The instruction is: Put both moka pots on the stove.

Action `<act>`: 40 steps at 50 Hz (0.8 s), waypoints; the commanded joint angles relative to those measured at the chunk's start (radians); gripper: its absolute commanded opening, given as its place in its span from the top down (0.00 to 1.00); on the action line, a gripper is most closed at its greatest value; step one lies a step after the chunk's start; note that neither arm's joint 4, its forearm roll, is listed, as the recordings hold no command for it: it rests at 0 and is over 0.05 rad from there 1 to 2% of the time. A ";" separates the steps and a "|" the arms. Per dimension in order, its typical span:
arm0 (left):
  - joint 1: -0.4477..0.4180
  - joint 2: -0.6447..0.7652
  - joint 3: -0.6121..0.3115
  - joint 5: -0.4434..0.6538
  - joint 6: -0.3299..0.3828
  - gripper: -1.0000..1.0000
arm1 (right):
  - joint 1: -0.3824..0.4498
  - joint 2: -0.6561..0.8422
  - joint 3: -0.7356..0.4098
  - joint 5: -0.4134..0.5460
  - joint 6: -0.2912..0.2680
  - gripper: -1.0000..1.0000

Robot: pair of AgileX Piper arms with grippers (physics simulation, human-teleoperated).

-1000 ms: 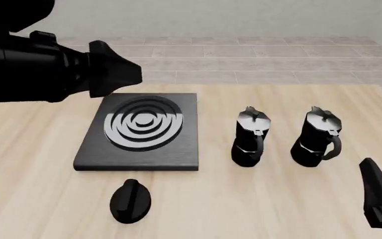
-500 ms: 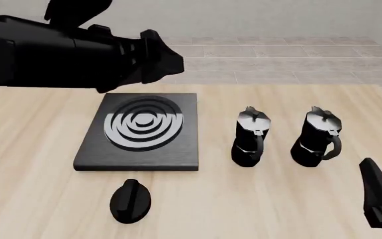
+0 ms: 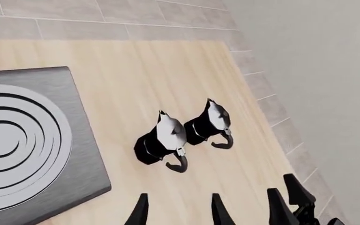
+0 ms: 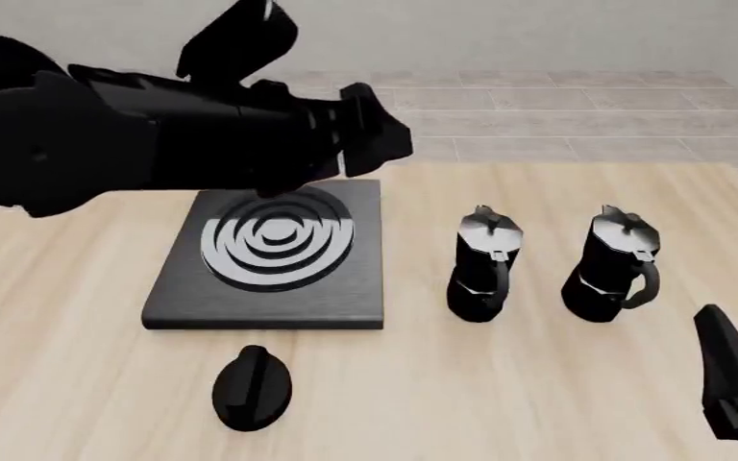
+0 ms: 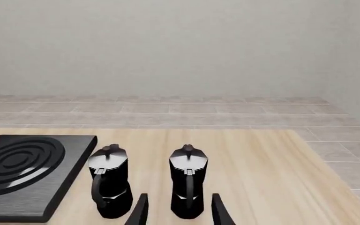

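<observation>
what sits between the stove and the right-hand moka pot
In the front view, the other moka pot stands between the stove and the right-hand moka pot, on the bare wooden table.

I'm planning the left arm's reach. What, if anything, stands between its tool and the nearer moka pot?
Nothing visible does. The left tool is open, with only bare table between it and the nearer moka pot; the stove lies off to one side.
</observation>
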 commanded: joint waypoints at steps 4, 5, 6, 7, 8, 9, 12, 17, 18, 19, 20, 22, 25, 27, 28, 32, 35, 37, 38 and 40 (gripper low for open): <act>-0.017 0.055 0.021 -0.095 -0.033 0.00 | 0.000 0.000 0.000 0.000 0.000 0.00; -0.020 0.059 0.023 -0.103 -0.040 0.00 | 0.000 0.000 0.000 0.000 0.000 0.00; -0.023 0.061 0.020 -0.105 -0.045 0.00 | 0.000 0.000 0.000 0.000 0.000 0.00; -0.022 0.070 0.016 -0.108 -0.049 0.00 | 0.000 0.000 0.000 0.000 0.000 0.00; -0.022 0.070 0.016 -0.108 -0.049 0.00 | 0.000 0.000 0.000 0.000 0.000 0.00; -0.018 0.073 0.012 -0.110 -0.046 0.00 | 0.000 0.000 0.000 0.000 0.000 0.00; -0.009 0.089 0.009 -0.126 -0.040 0.00 | 0.000 0.001 0.000 0.000 0.000 0.00; -0.005 0.108 0.031 -0.173 -0.030 0.00 | 0.000 0.000 0.000 0.000 0.000 0.00; -0.002 0.112 0.032 -0.176 -0.031 0.00 | 0.000 0.000 0.000 0.000 0.000 0.00; 0.004 0.110 0.030 -0.186 -0.014 0.00 | 0.000 0.000 0.000 0.000 0.000 0.00; 0.004 0.119 0.038 -0.199 -0.018 0.00 | 0.000 0.000 0.000 0.000 0.000 0.00; 0.004 0.119 0.037 -0.202 -0.015 0.00 | 0.000 0.000 0.000 0.000 0.000 0.00; 0.012 0.133 0.042 -0.217 -0.003 0.00 | 0.000 0.000 0.000 0.000 0.000 0.00; 0.013 0.139 0.040 -0.224 0.002 0.00 | 0.000 0.000 0.000 0.000 0.000 0.00; 0.014 0.141 0.041 -0.230 0.003 0.00 | 0.000 0.000 0.000 0.000 0.000 0.00; 0.012 0.151 0.041 -0.238 0.001 0.00 | 0.000 0.000 0.000 0.000 0.000 0.00; 0.007 0.159 0.043 -0.248 -0.004 0.00 | 0.000 0.000 0.000 0.000 0.000 0.00; 0.005 0.165 0.040 -0.252 -0.006 0.00 | 0.000 0.000 0.000 0.000 0.000 0.00; 0.002 0.172 0.045 -0.261 -0.008 0.00 | 0.000 0.000 0.000 0.000 0.000 0.00; 0.002 0.180 0.045 -0.263 -0.011 0.00 | 0.000 0.000 0.000 0.000 0.000 0.00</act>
